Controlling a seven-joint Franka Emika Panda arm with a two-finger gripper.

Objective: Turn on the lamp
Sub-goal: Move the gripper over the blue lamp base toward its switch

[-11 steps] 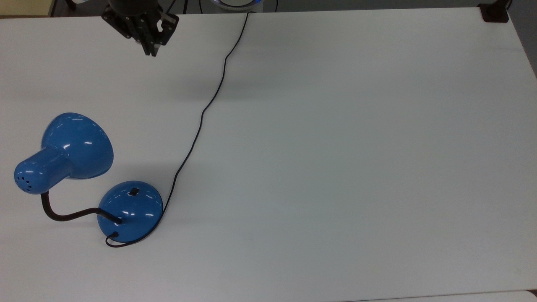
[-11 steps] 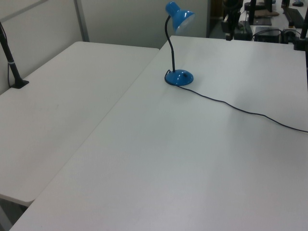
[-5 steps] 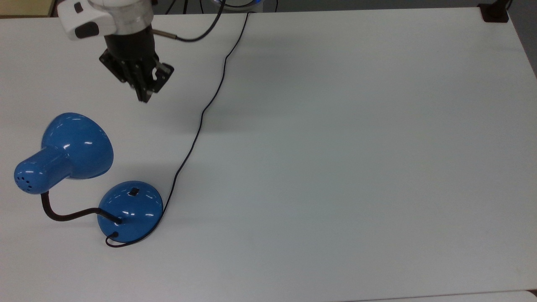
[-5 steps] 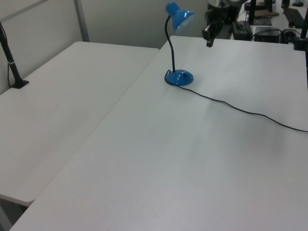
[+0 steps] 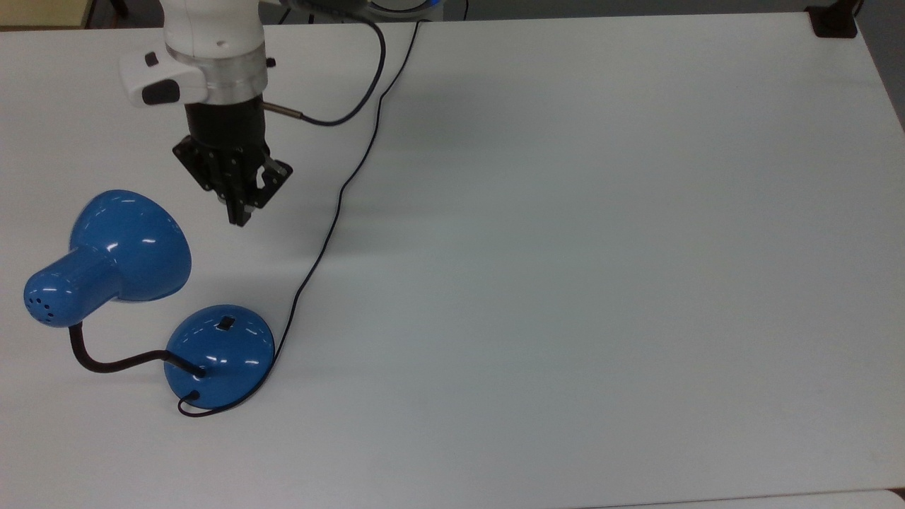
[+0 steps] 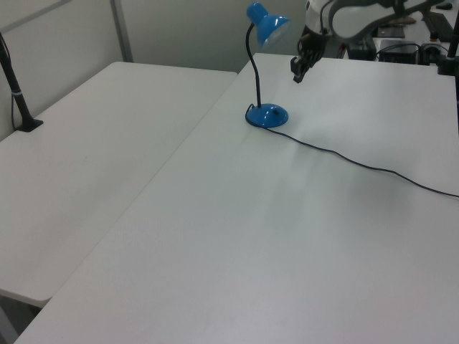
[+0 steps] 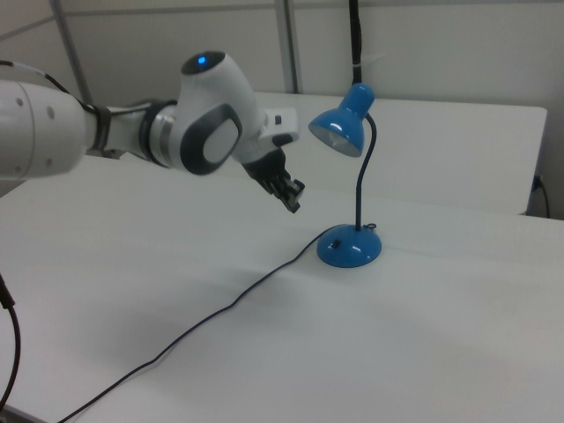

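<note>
The lamp stands at the top view's lower left: a glossy blue shade (image 5: 131, 244), a black gooseneck (image 5: 106, 364) and a round blue base (image 5: 219, 353) with a small black switch (image 5: 226, 324) on top. No light shows in the shade (image 7: 339, 130). My gripper (image 5: 239, 219) hangs in the air above the table, fingers shut with nothing between them, up from the base and just right of the shade in the top view. In the left view the gripper (image 6: 295, 77) is above and right of the base (image 6: 267, 115). In the right view the gripper (image 7: 293, 204) is left of the base (image 7: 349, 248).
The lamp's thin black cord (image 5: 339, 198) runs from the base up across the white table (image 5: 565, 247) to its far edge, passing right of my gripper. A black clamp (image 5: 834, 21) sits at the top view's upper right corner. A second table (image 6: 86, 143) adjoins in the left view.
My arm has come in from the top view's upper edge, moving down toward the lamp's base. The gripper stays shut. The lamp and cord have not moved.
</note>
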